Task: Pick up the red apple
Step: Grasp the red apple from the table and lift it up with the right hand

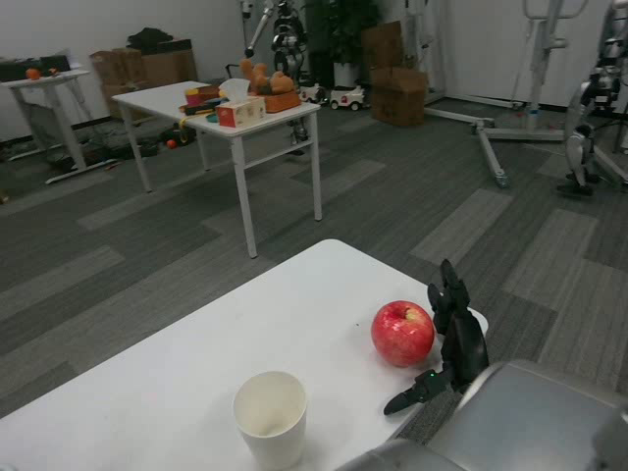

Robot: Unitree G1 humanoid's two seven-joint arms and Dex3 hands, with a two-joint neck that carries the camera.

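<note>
Single head view, looking forward and down over near white table (147, 392); room beyond.

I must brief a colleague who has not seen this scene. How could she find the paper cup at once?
Look at the near white table. The white paper cup stands upright at its front edge, left of the red apple and the right hand. It is the only white, open-topped thing there.

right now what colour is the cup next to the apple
White, or slightly off-white; the cup shows clearly in the head view.
</note>
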